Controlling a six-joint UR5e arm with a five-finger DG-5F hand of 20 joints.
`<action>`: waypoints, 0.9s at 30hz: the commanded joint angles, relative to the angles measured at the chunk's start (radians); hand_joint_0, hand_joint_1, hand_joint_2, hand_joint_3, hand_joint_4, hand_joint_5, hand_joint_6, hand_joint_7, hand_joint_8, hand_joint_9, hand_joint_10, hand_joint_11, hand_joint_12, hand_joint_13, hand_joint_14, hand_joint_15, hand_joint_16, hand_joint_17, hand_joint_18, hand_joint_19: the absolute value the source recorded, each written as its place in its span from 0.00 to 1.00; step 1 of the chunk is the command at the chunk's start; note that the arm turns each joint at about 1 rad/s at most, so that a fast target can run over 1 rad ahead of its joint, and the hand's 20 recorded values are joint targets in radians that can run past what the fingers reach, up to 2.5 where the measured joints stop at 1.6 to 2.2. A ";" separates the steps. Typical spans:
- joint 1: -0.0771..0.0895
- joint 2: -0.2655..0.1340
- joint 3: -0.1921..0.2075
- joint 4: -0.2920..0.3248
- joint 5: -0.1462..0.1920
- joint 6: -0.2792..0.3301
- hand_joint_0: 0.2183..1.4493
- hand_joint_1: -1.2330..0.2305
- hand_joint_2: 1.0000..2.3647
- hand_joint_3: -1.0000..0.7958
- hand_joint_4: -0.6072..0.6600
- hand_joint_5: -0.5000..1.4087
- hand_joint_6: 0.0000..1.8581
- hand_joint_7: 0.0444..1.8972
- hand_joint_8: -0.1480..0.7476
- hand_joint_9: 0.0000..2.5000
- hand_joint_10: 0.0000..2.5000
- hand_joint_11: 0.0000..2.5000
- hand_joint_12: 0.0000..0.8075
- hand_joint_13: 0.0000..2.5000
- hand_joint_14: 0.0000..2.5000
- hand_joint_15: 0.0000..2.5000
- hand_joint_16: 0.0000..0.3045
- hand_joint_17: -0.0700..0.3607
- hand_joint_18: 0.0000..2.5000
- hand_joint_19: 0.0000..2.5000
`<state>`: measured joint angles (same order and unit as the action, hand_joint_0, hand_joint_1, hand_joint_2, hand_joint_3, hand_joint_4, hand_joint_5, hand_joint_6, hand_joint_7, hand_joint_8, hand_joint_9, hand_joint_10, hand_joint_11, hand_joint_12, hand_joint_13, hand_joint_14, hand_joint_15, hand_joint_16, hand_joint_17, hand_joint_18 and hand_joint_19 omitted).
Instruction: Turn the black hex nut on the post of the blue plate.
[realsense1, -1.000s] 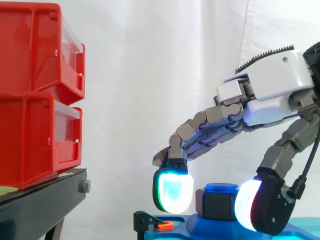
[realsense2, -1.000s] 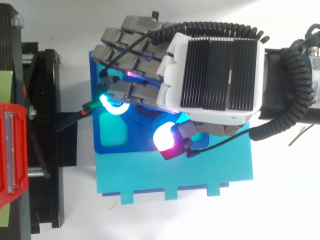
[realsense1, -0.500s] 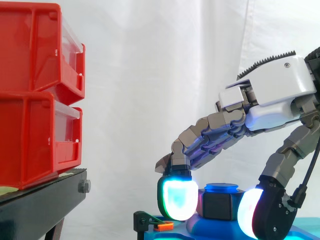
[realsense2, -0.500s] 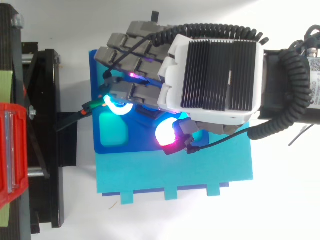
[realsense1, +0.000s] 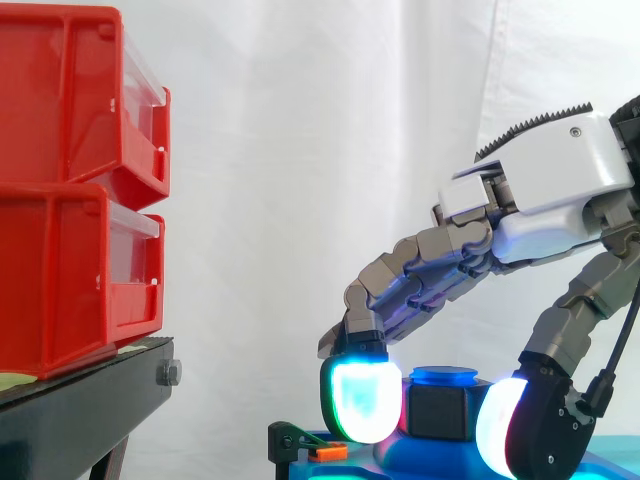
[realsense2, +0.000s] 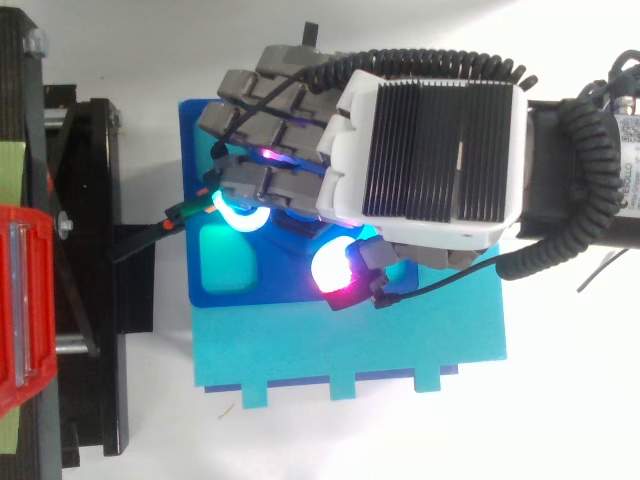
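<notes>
The black hex nut (realsense1: 438, 410) sits on a blue post (realsense1: 443, 377) that rises from the blue plate (realsense2: 350, 345). My hand (realsense1: 545, 185) reaches in from the right and arches over the post. A glowing cyan fingertip (realsense1: 362, 400) presses the nut's left face. The thumb's white pad (realsense1: 497, 425) stands just off its right face, so the nut is not yet pinched between them. From above, the hand (realsense2: 430, 150) covers the nut and post. Its lit pads shine on the darker blue part of the plate (realsense2: 195, 150).
Two stacked red bins (realsense1: 70, 180) stand on a black stand (realsense1: 90, 410) at the left, close to the plate's left edge. A small black clip with an orange tab (realsense1: 312, 450) sits around the middle of the plate's left edge. A white curtain hangs behind.
The fingers have curled in and dropped slightly. The cyan fingertip moved right until it met the nut's left face. The thumb shifted only a little.
</notes>
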<state>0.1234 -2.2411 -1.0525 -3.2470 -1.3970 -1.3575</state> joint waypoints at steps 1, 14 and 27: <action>-0.002 0.000 0.000 -0.002 0.000 0.000 0.33 0.29 0.00 0.31 0.67 0.16 0.27 0.55 0.46 0.13 0.00 0.00 0.49 0.13 0.00 0.00 0.18 0.45 0.13 0.03; -0.005 0.000 0.000 0.000 -0.002 -0.002 0.33 0.30 0.01 0.32 0.66 0.17 0.27 0.60 0.47 0.14 0.00 0.00 0.49 0.14 0.00 0.00 0.18 0.45 0.13 0.03; -0.016 0.000 0.000 0.000 -0.003 -0.020 0.33 0.29 0.01 0.33 0.66 0.17 0.27 0.61 0.47 0.14 0.00 0.00 0.49 0.14 0.00 0.00 0.18 0.45 0.14 0.03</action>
<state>0.1095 -2.2411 -1.0532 -3.2474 -1.4005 -1.3730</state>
